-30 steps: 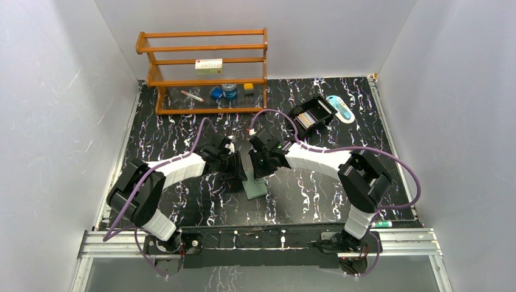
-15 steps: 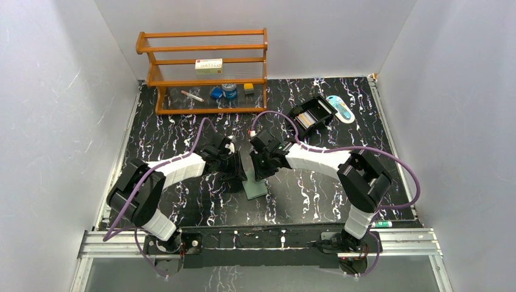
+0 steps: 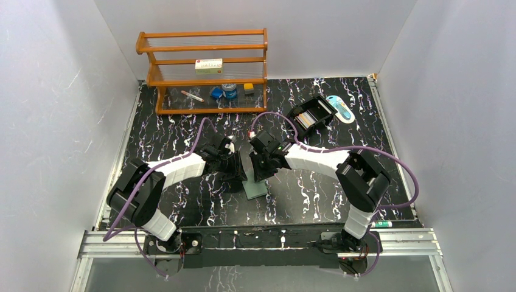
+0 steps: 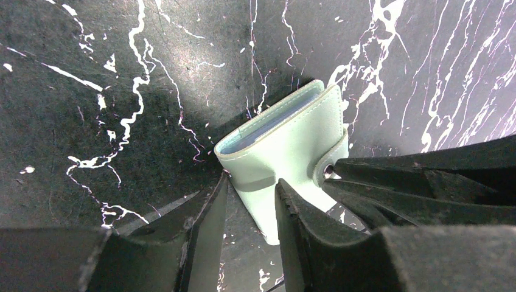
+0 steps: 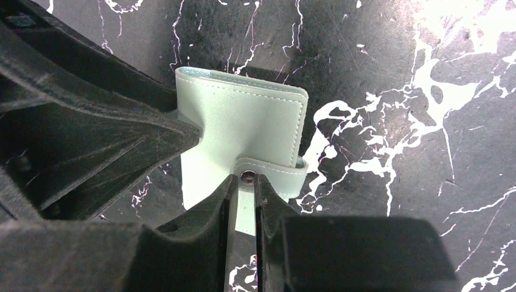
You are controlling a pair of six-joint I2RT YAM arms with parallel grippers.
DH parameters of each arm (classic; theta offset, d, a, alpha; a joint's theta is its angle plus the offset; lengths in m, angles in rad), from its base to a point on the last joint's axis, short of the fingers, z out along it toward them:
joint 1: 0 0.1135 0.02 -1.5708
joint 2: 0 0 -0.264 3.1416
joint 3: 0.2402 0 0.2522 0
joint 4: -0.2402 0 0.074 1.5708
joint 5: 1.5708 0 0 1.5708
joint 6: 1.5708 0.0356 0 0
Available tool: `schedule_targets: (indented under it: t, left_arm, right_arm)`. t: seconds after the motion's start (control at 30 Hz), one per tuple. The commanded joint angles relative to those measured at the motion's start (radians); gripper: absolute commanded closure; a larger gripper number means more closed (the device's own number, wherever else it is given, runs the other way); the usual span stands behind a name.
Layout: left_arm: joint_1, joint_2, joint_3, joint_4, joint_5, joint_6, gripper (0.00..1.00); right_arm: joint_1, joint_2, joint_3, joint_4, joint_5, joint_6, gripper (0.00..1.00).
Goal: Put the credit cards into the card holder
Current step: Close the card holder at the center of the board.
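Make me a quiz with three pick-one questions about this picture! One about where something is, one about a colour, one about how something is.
1. Where is the card holder?
A. on the wooden rack
B. on the table, between the left pincer and the right pincer
C. in the black box

2. What colour is it?
A. orange
B. purple
C. pale green

3. How is it?
A. folded shut
B. spread open flat
C. torn in half

1 B: the wrist views show it on the table, a pincer at each side.
2 C: its cover is pale green.
3 A: its tab wraps over the edge.
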Motion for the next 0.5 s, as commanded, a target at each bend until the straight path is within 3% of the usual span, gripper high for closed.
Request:
schedule_targets:
  t: [0.0, 0.47]
  left_arm:
    - [0.002, -0.017, 0.000, -0.001, 0.019, 0.005, 0.66]
    - [0.001, -0.014, -0.001, 0.004, 0.021, 0.002, 0.67]
  right_arm:
    - [-0.002, 0.019, -0.009, 0.026, -0.011, -0.001, 0.77]
    - [0.025, 0.057, 0.018, -0.018, 0.045, 0.002, 0.78]
